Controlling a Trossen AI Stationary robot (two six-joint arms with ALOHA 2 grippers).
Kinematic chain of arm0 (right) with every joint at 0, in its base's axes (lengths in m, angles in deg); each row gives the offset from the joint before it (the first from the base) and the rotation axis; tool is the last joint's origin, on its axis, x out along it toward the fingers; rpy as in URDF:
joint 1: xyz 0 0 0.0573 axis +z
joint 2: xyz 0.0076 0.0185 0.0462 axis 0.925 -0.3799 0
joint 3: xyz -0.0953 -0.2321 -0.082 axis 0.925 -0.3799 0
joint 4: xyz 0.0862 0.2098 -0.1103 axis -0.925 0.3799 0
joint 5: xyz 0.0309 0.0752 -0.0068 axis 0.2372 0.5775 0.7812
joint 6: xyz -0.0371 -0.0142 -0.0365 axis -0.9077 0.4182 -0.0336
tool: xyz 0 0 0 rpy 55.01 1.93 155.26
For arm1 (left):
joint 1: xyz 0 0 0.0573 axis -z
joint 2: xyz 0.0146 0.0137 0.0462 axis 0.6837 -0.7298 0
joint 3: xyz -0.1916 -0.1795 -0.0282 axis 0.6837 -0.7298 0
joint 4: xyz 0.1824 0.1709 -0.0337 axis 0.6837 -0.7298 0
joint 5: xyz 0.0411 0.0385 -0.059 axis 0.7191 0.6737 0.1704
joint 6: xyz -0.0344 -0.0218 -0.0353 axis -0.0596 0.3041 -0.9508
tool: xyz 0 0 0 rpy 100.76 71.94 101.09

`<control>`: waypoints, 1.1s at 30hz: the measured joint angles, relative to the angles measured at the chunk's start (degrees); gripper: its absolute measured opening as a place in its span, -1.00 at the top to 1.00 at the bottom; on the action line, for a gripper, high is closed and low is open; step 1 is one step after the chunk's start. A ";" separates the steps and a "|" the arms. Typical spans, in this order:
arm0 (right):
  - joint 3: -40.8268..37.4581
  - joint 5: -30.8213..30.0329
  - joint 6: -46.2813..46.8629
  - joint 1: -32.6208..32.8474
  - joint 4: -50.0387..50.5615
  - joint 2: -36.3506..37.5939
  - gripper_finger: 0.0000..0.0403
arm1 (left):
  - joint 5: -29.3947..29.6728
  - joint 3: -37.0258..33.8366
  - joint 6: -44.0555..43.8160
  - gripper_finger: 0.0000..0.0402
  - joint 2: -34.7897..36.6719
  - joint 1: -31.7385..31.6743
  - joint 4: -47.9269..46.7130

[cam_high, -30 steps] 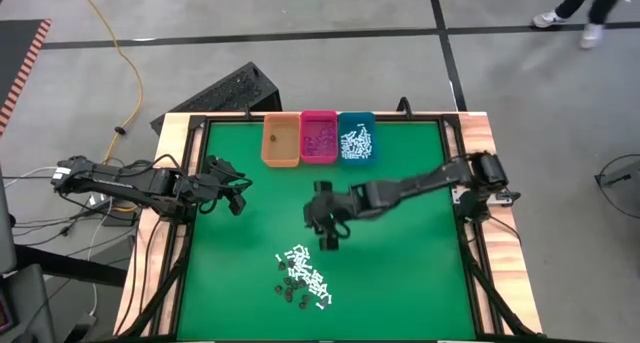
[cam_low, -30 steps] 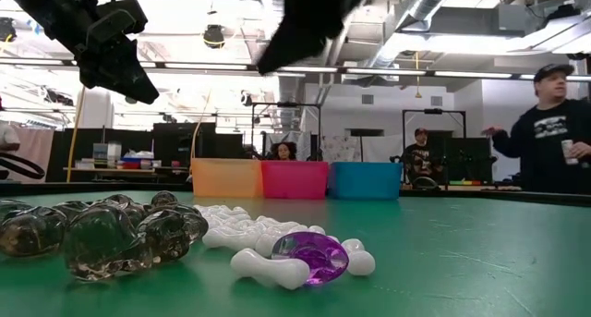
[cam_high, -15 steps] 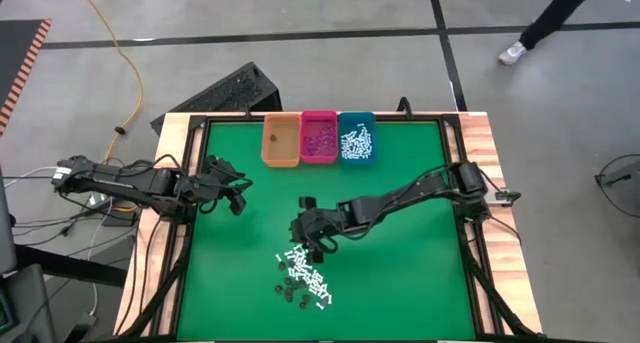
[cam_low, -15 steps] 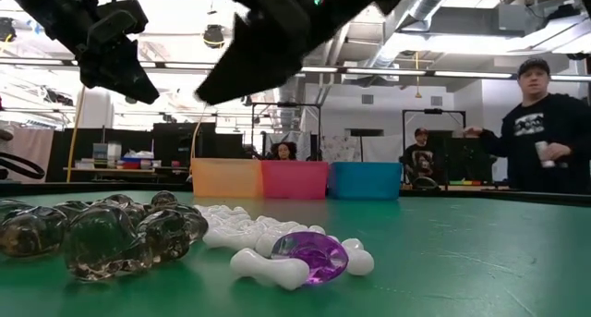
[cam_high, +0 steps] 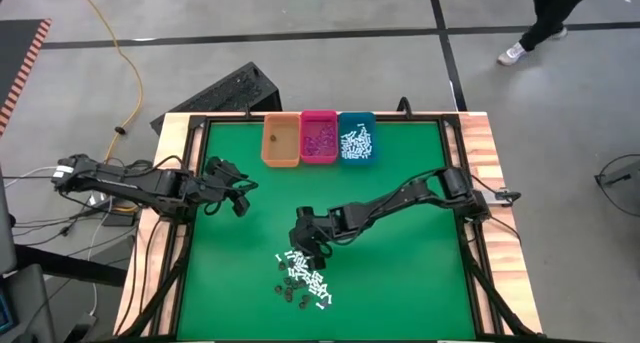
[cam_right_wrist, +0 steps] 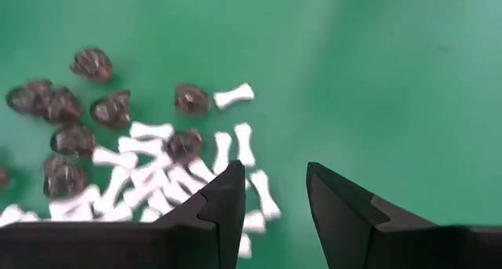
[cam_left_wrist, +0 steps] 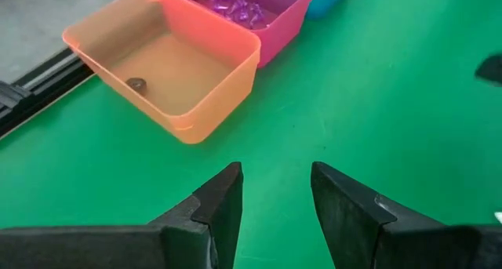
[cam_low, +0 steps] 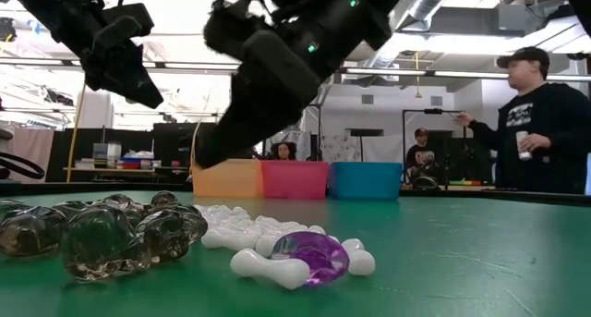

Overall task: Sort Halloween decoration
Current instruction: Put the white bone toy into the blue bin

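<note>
Green table is carrying the pieces [cam_high: 303,277] near its front edge; right gripper [cam_high: 303,245], fingers parted and empty, is hovering just behind them, nearer than the idle, spread left gripper [cam_high: 238,201].

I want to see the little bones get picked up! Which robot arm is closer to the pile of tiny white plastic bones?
Right. Its tool hangs just above the pile of tiny white plastic bones; the left tool waits far off.

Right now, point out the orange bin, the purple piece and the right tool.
orange bin [cam_left_wrist: 205,104]: left wrist view, front wall.
purple piece [cam_low: 310,258]: low view, its middle.
right tool [cam_right_wrist: 273,192]: right wrist view, between fingertips.
</note>
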State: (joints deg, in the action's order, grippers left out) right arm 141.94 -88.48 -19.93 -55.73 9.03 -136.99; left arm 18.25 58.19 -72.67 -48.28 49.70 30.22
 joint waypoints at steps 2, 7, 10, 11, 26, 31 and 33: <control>0.12 1.05 0.01 0.00 -0.53 -1.14 0.18 | 0.05 -0.06 0.00 0.28 -0.22 0.00 -0.43; 0.03 1.64 0.17 0.00 -0.10 -2.57 0.18 | 0.20 -0.06 -0.07 0.28 -0.61 0.00 -0.01; 0.05 1.46 0.63 -0.21 0.11 -2.43 0.18 | -0.02 -0.04 -0.36 0.28 -0.63 0.00 -0.49; 0.05 1.46 0.61 -0.39 0.18 -2.43 0.18 | 0.03 -0.04 -0.48 0.28 -0.63 0.00 -0.21; 0.18 1.37 0.52 -0.74 -1.11 -5.04 0.20 | 0.11 -0.04 -0.59 0.28 -0.63 0.00 -0.32; 0.18 0.01 0.63 -0.83 -0.91 -5.04 0.40 | 0.19 -0.04 -0.59 0.28 -0.63 0.00 -0.28; 0.18 -0.01 0.62 -0.83 -0.68 -5.04 0.51 | 0.19 -0.04 -0.59 0.28 -0.63 0.00 -0.29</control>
State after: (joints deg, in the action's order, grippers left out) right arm 142.12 -88.48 -19.31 -56.56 8.34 -142.03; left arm 18.44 58.15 -73.26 -48.90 49.70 29.94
